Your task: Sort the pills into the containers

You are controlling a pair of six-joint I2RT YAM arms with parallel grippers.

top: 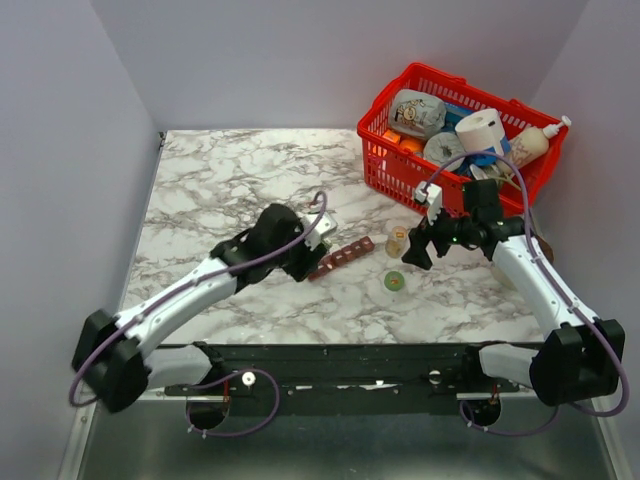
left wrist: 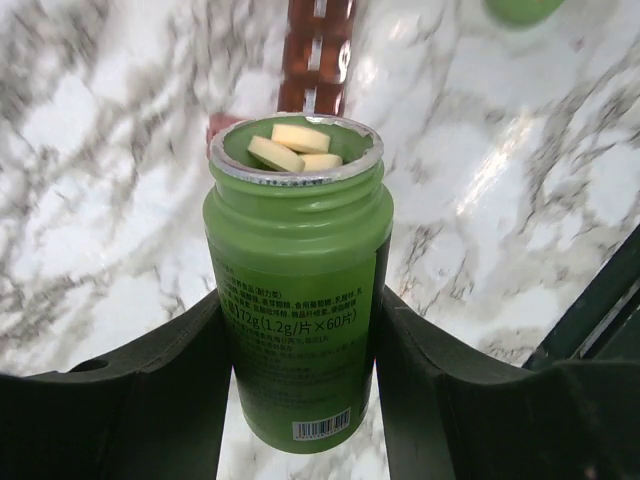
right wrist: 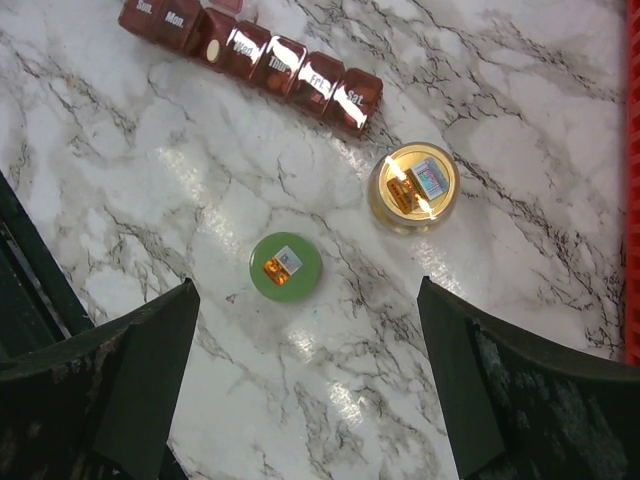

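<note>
From above, your left claw (top: pixel 312 250) sits mid-table, right at the lower-left end of the pill organiser (top: pixel 342 257). The strip's long axis slants up and to the right across the marble table (top: pixel 230 170). The right claw (top: pixel 424 246) hangs off the strip's other end, near an amber jar (top: pixel 398 240) and a green cap (top: pixel 395 282). The left arm is the one carrying what the task needs.

In the left wrist view, your left claw (left wrist: pixel 300 330) is clamped on an uncapped green bottle (left wrist: pixel 298 270), with pale yellow pills (left wrist: pixel 295 148) showing in its mouth. The organiser (left wrist: pixel 318 55) lies straight ahead, just past the rim, running lengthwise away from you. I judge that the pour turns on bringing the mouth over a single cell.

In the right wrist view, your right claw (right wrist: pixel 307 300) gapes wide and holds nothing. The organiser (right wrist: pixel 250 45) lies ahead to the upper left, well apart, while the cap (right wrist: pixel 285 265) and the jar (right wrist: pixel 413 187) are nearer.
</note>
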